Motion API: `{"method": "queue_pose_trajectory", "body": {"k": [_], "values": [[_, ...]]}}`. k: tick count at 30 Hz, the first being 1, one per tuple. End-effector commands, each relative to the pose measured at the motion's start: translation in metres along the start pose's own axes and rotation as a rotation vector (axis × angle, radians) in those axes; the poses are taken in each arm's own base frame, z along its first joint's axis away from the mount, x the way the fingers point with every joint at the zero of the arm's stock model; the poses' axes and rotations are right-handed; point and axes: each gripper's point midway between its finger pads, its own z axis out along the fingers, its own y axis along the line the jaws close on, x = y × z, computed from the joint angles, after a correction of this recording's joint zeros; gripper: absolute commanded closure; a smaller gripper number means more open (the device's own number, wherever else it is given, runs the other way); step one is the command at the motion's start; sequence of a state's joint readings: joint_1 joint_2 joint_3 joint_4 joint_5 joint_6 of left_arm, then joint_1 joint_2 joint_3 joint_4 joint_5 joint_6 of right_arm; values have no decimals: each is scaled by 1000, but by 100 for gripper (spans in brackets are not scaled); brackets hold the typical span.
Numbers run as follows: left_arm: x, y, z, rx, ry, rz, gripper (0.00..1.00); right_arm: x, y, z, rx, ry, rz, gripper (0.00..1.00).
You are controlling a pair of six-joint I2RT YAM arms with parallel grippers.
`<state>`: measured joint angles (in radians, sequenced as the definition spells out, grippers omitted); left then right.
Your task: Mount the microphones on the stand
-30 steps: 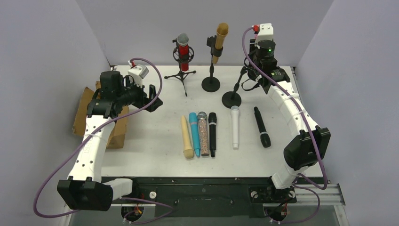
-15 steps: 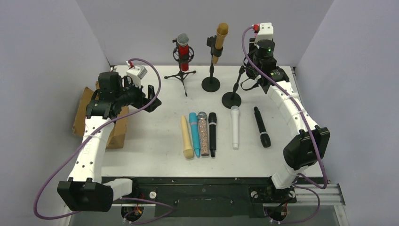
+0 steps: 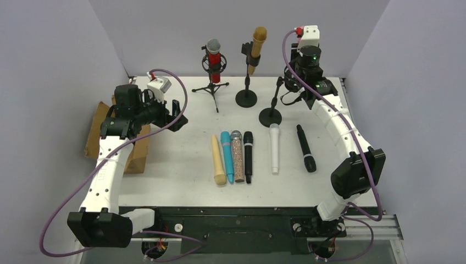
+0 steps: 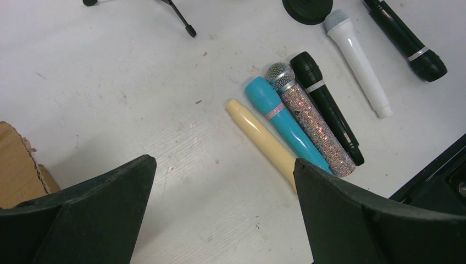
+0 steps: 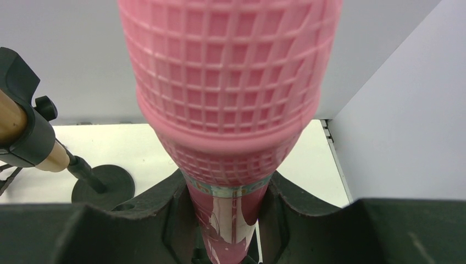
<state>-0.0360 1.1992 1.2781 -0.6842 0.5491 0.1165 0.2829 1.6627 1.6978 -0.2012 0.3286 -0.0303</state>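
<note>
1. Step in hand: I am bringing the pink mic [image 5: 228, 82] to the empty stand [image 3: 270, 116] at the back right of the table [image 3: 181, 181].
2. My right gripper [image 5: 228, 215] is clamped on the pink mic's handle. The mesh head points up at the wrist camera, and the mic is raised off the table, close beside the empty stand's top.
3. My left gripper [image 4: 222, 165] is spread wide and holds nothing. It hangs over the left part of the table, to the left of the row of loose mics.
4. Next move, as I judge it: line the handle up with the clip on the empty stand and press it in. I should let go only once it sits firm. From above I cannot see the clip clearly behind my wrist, so alignment is the tricky part.
5. Stands: three. One is a tripod [image 3: 213, 88] and two have round bases; the second round one [image 3: 246, 98] is empty.
6. Mics: nine.
   - Two are mounted: red [image 3: 214, 58] on the tripod and gold [image 3: 256, 47] on the round base.
   - One is in my grip.
   - Six lie on the table: cream [image 3: 218, 159], teal [image 3: 227, 155], glitter [image 3: 237, 155], black [image 3: 248, 157], white [image 3: 274, 148] and another black [image 3: 306, 148].
</note>
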Motion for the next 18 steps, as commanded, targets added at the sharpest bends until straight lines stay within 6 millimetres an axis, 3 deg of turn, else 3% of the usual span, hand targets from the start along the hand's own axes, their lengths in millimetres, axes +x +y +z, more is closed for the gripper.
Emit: {"method": "queue_pose_trajectory", "body": {"k": [1,11,18], "values": [[-14,0,-8,-9,-64,45,4,-11,-4,-1,26,-46,33,100],[-12,3,-10,-11,-65,40,4,13,-2,13,39,8,4,100],[-12,3,-11,-10,-67,41,4,23,-6,10,61,45,-31,100]]}}
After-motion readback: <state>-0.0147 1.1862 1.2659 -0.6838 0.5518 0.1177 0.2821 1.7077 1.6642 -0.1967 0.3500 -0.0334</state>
